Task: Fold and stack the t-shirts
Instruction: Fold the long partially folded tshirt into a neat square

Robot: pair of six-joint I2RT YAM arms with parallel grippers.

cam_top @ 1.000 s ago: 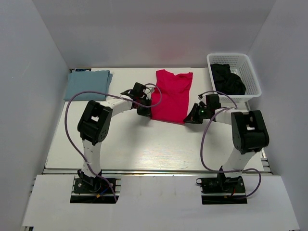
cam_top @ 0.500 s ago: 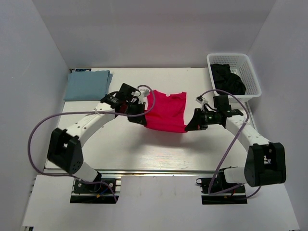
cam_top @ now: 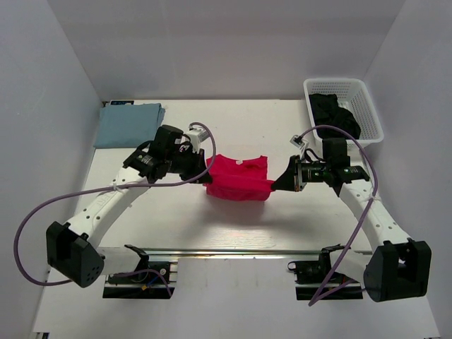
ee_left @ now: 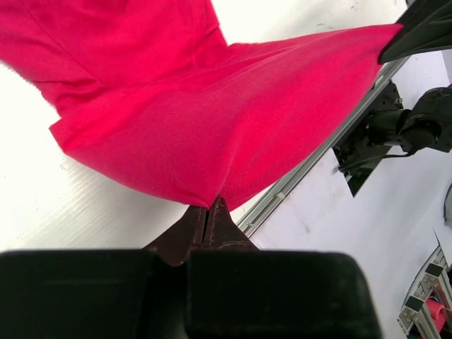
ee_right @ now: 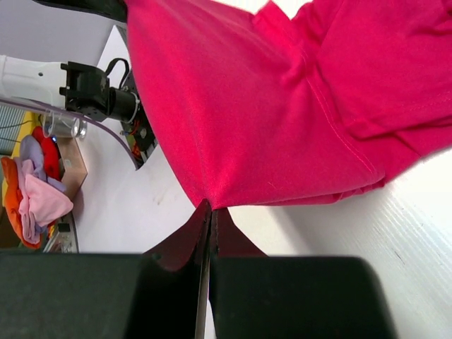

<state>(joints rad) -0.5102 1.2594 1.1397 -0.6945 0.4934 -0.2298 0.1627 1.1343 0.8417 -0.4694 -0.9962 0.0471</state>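
Note:
The crimson red t-shirt (cam_top: 239, 179) hangs stretched between my two grippers above the middle of the table. My left gripper (cam_top: 205, 177) is shut on its left corner, seen close in the left wrist view (ee_left: 210, 203). My right gripper (cam_top: 274, 185) is shut on its right corner, seen in the right wrist view (ee_right: 210, 205). The red cloth fills both wrist views (ee_left: 212, 120) (ee_right: 282, 106). The pale blue-grey t-shirt (cam_top: 128, 124) lies folded flat at the table's back left corner.
A white lattice basket (cam_top: 367, 113) with dark cloth (cam_top: 333, 116) in it stands at the back right. The table's metal front rail (cam_top: 233, 251) runs below the shirt. Purple cables loop off both arms.
Both grippers have lifted the red shirt's near edge and drawn it toward the front of the table. The shirt now looks shorter and doubled over. Both arms have stretched outward.

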